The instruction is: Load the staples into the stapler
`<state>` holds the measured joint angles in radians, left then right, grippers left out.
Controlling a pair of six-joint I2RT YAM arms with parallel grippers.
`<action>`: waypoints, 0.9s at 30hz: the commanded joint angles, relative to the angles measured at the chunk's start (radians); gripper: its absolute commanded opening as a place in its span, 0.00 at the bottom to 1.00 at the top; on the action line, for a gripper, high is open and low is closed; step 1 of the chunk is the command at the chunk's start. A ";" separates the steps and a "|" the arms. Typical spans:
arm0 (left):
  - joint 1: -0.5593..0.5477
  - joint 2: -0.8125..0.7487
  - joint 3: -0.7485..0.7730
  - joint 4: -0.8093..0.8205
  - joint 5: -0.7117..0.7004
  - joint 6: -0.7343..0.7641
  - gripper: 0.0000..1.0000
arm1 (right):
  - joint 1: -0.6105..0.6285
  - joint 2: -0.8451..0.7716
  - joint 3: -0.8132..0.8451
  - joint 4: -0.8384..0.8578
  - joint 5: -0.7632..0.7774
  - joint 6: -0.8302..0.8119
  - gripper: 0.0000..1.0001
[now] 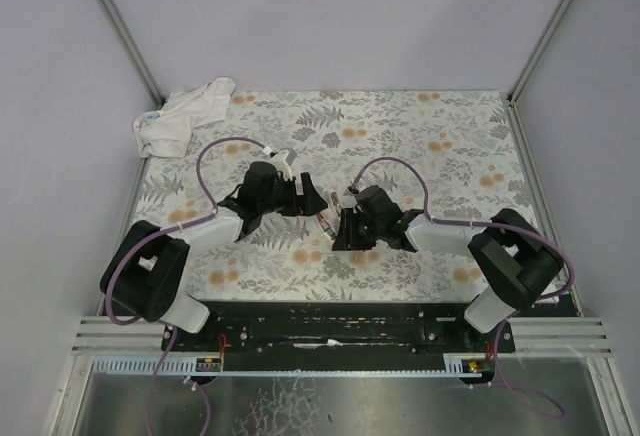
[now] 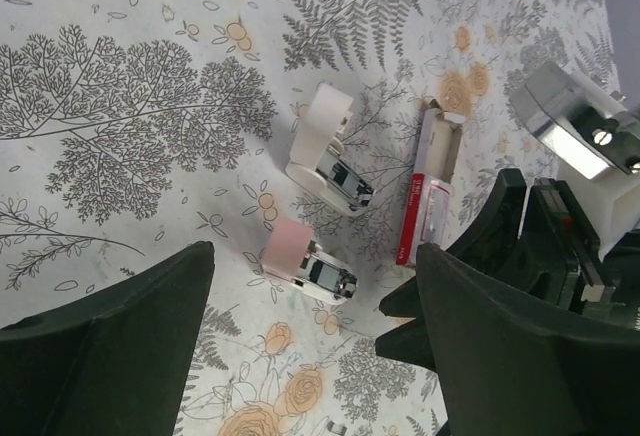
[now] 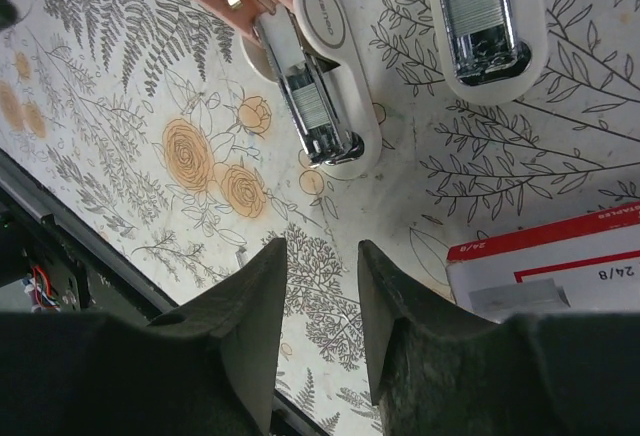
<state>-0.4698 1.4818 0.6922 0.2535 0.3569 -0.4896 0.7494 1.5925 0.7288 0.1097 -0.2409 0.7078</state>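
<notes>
Where the overhead blurs both, wrist views show left claw [image 2: 315, 256] wide, right claw [image 3: 322, 248] narrow.

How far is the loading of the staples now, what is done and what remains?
Done: the staple box lies with its tray slid out; the pink stapler and cream stapler lie open, metal channels showing. In hand: nothing; the right end effector hovers empty beside the box, the left end effector is open above the staplers. Remaining: lift a staple strip, lay it in a channel, close the stapler.
</notes>
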 commanded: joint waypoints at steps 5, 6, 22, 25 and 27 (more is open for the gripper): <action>-0.009 0.080 0.044 0.147 0.017 0.033 0.81 | -0.003 0.050 0.038 0.061 -0.005 -0.006 0.40; -0.010 0.082 0.043 0.163 0.028 0.033 0.81 | -0.003 0.057 0.038 0.062 0.000 -0.007 0.40; -0.092 0.062 -0.055 0.274 0.118 0.026 0.78 | -0.003 0.134 0.075 0.035 0.068 -0.051 0.32; -0.110 0.033 -0.097 0.288 0.107 0.006 0.78 | -0.005 0.135 0.070 0.036 0.082 -0.053 0.31; -0.123 0.016 -0.122 0.310 0.111 -0.006 0.78 | -0.004 0.137 0.069 0.036 0.086 -0.056 0.31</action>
<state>-0.5438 1.5517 0.6106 0.4595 0.4164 -0.4629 0.7494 1.6981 0.7792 0.1635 -0.2287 0.6834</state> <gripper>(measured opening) 0.777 0.315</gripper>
